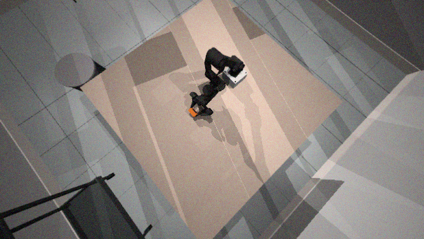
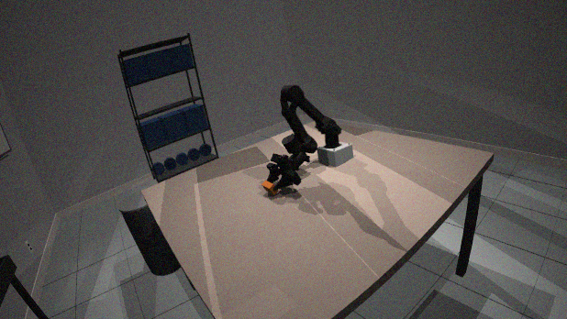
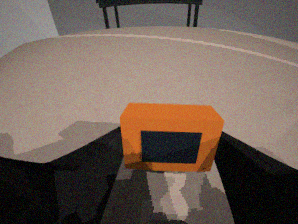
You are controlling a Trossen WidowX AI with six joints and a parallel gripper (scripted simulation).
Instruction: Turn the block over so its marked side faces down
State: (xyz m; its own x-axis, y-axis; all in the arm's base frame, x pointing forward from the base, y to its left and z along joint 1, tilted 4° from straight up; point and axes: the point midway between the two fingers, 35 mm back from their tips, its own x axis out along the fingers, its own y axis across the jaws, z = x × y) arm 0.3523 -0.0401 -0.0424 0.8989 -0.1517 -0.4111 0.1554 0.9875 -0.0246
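The orange block (image 1: pixel 193 112) (image 2: pixel 268 186) (image 3: pixel 170 118) is between the two black fingers of my gripper (image 1: pixel 196 110) (image 2: pixel 273 186) (image 3: pixel 169 133), which is shut on it. The wrist view shows the block's marked side, a dark rectangle (image 3: pixel 171 147), facing back toward the wrist camera and palm. In the exterior view the block is tilted, at or just above the table (image 2: pixel 248 243) (image 1: pixel 178 144). Whether its lower edge touches the table cannot be told. The side turned away from the wrist camera is hidden in the wrist view.
The arm's grey-white base (image 1: pixel 234 78) (image 2: pixel 336 154) stands on the table behind the gripper. A dark cylindrical bin (image 1: pixel 74 70) (image 2: pixel 149 238) stands on the floor beside the table's edge. A shelf rack with blue boxes (image 2: pixel 158 64) is beyond the table. Shadows of the arm cross the table top.
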